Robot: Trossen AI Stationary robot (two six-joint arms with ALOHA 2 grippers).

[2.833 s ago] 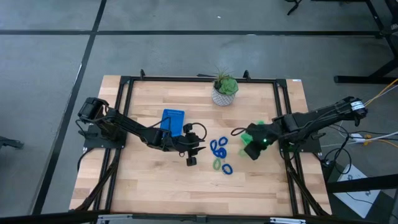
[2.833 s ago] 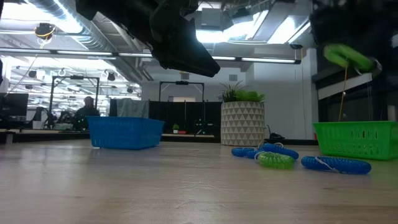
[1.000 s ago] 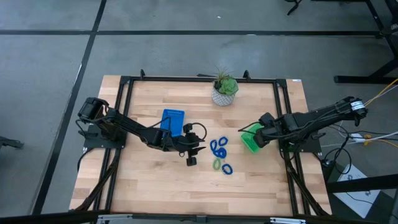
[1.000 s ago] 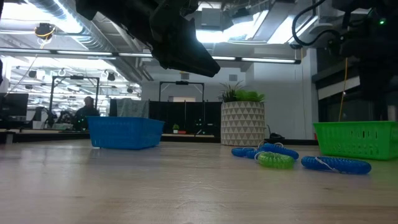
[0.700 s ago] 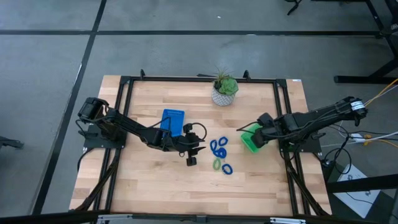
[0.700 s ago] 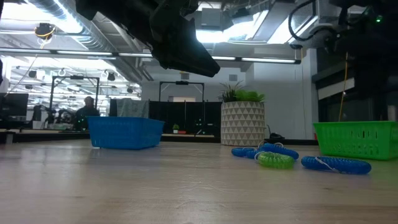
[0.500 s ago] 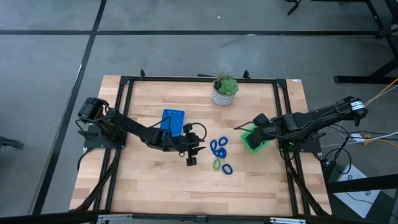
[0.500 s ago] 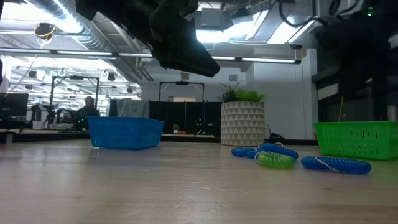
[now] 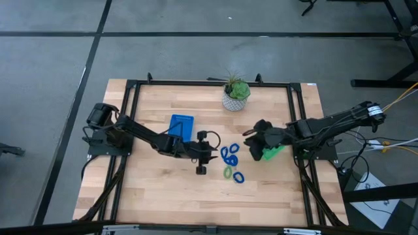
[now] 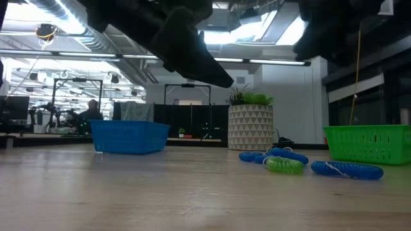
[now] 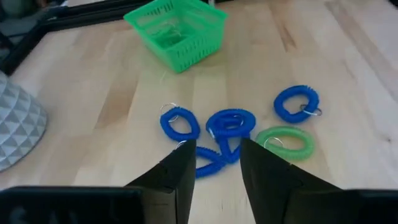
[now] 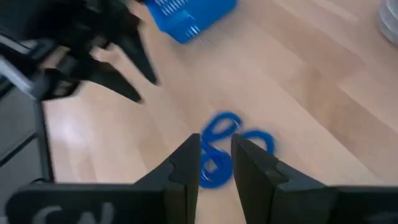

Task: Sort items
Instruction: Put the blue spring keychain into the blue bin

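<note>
Several small coiled rings lie flat on the wooden table between my grippers: a cluster of blue ones (image 9: 228, 153), one light green (image 9: 228, 173) and one blue (image 9: 238, 177). The left wrist view shows the blue rings (image 11: 230, 122) and the green ring (image 11: 285, 140) just ahead of my fingers. My left gripper (image 9: 204, 162) is open, left of the rings. My right gripper (image 9: 250, 138) is open by a narrow gap, above the table just right of the rings; blue rings (image 12: 217, 152) show past its fingers. The blue tray (image 9: 181, 124) and green tray (image 9: 275, 153) rest on the table.
A potted plant in a white pot (image 9: 236, 95) stands at the far middle of the table. A black frame (image 9: 130, 117) borders the wooden top. My right arm partly covers the green tray. There is bare wood toward the near edge (image 9: 209, 202).
My right gripper has left the place above the green tray and gone toward the table's left, to the rings. My left arm has barely moved. The rings and trays have stayed where they were.
</note>
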